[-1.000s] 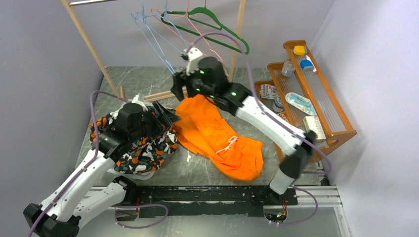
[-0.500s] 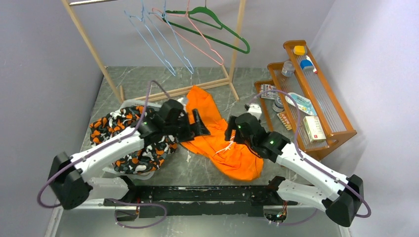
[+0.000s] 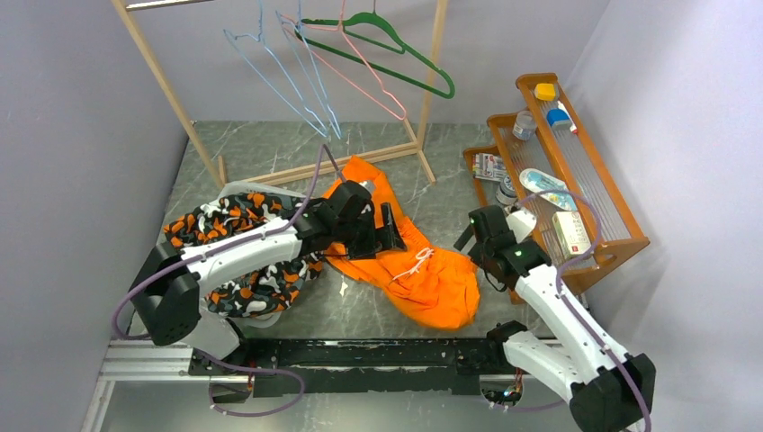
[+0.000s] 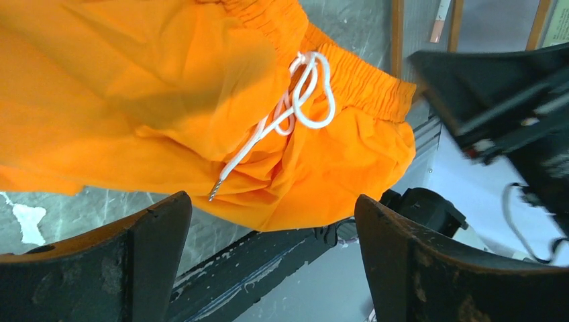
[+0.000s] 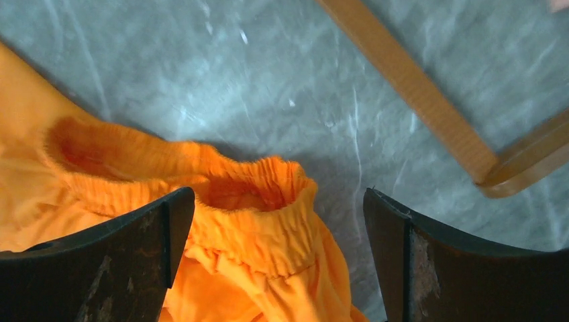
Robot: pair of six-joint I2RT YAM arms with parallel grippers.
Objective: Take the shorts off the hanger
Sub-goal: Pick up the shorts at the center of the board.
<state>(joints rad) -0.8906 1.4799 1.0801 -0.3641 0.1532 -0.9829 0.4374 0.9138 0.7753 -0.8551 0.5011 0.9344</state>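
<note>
The bright orange shorts [image 3: 400, 247] lie spread on the marble table, off any hanger, with the white drawstring [image 3: 416, 262] on top. My left gripper [image 3: 390, 232] hovers open over the middle of the shorts. In the left wrist view its gripper [image 4: 272, 201] is empty, with the shorts [image 4: 168, 100] and drawstring [image 4: 298, 100] beyond the fingers. My right gripper [image 3: 468, 239] is open at the shorts' right edge. In the right wrist view that gripper [image 5: 278, 196] is open above the gathered waistband [image 5: 262, 201], apart from it. Light blue [image 3: 279, 72], pink [image 3: 355, 58] and green [image 3: 396, 49] hangers hang bare on the rack.
A black, orange and white patterned garment [image 3: 243, 261] is heaped in a white basket at the left. The wooden rack's base bar [image 3: 297, 169] crosses behind the shorts. A wooden shelf [image 3: 576, 180] with small items stands at the right. A black rail [image 3: 378, 355] runs along the near edge.
The right arm has come down from the hangers and drawn back to the shorts' right edge. The left arm has swung right from the patterned garment to over the shorts.
</note>
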